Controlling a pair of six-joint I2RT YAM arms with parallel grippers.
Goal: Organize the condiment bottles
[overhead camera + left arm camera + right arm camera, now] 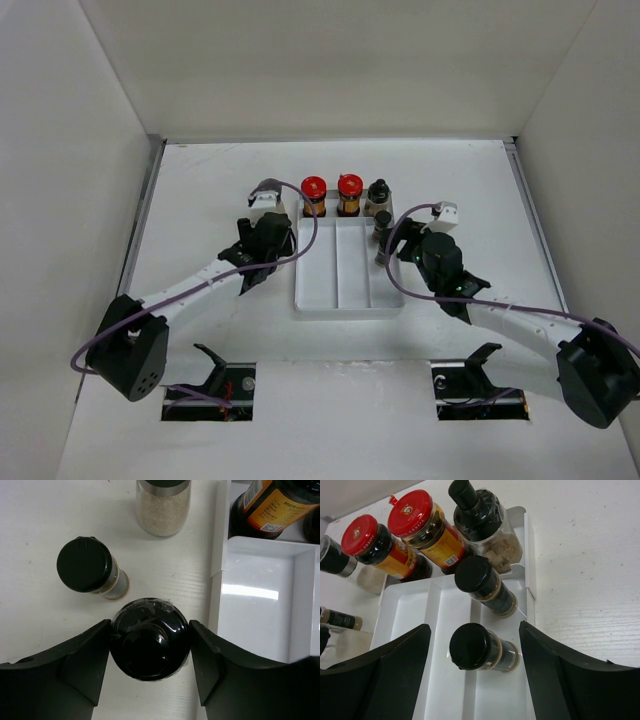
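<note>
My left gripper (149, 630) is shut on a black-capped bottle (149, 647) standing on the table just left of the white tray (260, 595). A slim black-capped spice bottle (90, 569) and the whitish grey-lidded jar (162, 507) stand beyond it. My right gripper (475, 626) is open around a black-capped spice bottle (480, 650) standing in the tray's right compartment (520, 695), touching neither finger. A second spice bottle (484, 584) stands behind it. Two red-capped amber jars (417, 522) (370, 542) and a black-topped jar (482, 522) stand at the tray's far end.
From above, the tray (340, 290) lies between the arms, the left gripper (262, 238) at its left edge and the right gripper (398, 248) at its right edge. White walls enclose the table on three sides. Two cut-outs sit in the near edge.
</note>
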